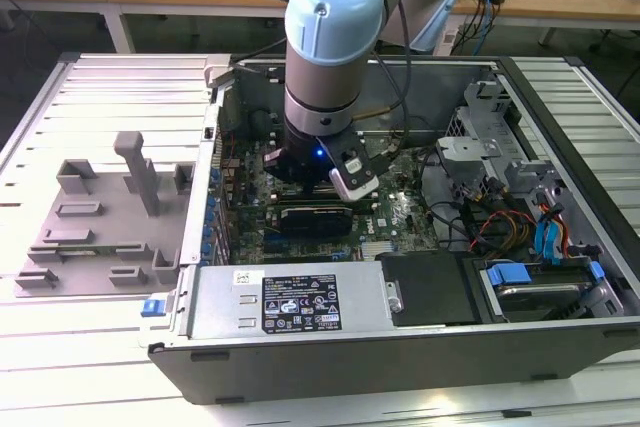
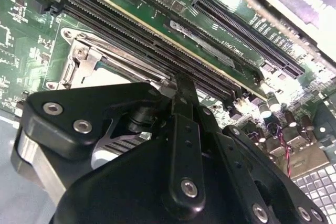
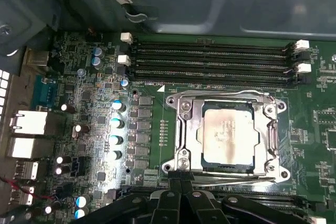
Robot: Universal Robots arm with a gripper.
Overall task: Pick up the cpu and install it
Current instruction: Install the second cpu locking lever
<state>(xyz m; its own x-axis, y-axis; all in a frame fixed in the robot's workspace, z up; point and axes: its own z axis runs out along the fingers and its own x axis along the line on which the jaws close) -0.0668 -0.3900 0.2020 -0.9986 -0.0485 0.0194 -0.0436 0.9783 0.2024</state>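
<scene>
Cpu [image 3: 228, 133] seated in metal socket frame [image 3: 181, 129] on motherboard [image 3: 94, 129]; gripper [image 3: 181, 182] jaws closed together, empty, just beside frame edge.

Room light's pretty even in the exterior view; capacitors [image 3: 116, 123] glare white in the first wrist view, and the gripper [image 2: 181, 90] up close looks soft and dark
</scene>
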